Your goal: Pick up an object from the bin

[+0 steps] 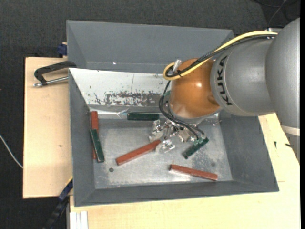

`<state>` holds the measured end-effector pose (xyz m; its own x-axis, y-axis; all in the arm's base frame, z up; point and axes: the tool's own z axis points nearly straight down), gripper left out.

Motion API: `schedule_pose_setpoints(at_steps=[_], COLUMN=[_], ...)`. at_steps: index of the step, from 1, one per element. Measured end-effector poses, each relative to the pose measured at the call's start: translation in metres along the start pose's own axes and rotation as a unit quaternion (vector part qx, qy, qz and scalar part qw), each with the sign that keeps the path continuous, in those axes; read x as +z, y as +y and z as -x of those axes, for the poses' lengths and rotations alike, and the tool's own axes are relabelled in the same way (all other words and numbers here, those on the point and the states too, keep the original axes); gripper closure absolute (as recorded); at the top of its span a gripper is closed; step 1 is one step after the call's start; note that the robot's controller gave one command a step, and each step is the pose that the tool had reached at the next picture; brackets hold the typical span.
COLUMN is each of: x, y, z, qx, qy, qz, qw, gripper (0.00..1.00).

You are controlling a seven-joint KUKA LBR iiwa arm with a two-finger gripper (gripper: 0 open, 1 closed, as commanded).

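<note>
My gripper point(163, 136) is low in the middle of the bin, its metal parts just above the floor. A long red-brown bar point(137, 154) lies slanted on the floor, and its upper right end touches or sits just under the gripper. A short dark green bar point(195, 148) lies slanted close to the gripper's right. Another dark green bar point(143, 116) rests along the back wall, just left of and behind the gripper.
A red-brown bar point(193, 172) lies near the front right. By the left wall lie a red bar point(94, 120) and a dark green bar point(97, 146). The arm's orange cover and cables hang over the bin's back right.
</note>
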<state>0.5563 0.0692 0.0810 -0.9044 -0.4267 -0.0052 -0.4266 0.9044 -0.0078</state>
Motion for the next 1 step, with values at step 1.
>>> schedule_pose_setpoints(at_steps=[1], x=[-0.0163], y=[0.0034], z=[-0.0023], qx=[0.0], qy=[0.0033], qz=[0.004], qw=[1.0], gripper=[1.0])
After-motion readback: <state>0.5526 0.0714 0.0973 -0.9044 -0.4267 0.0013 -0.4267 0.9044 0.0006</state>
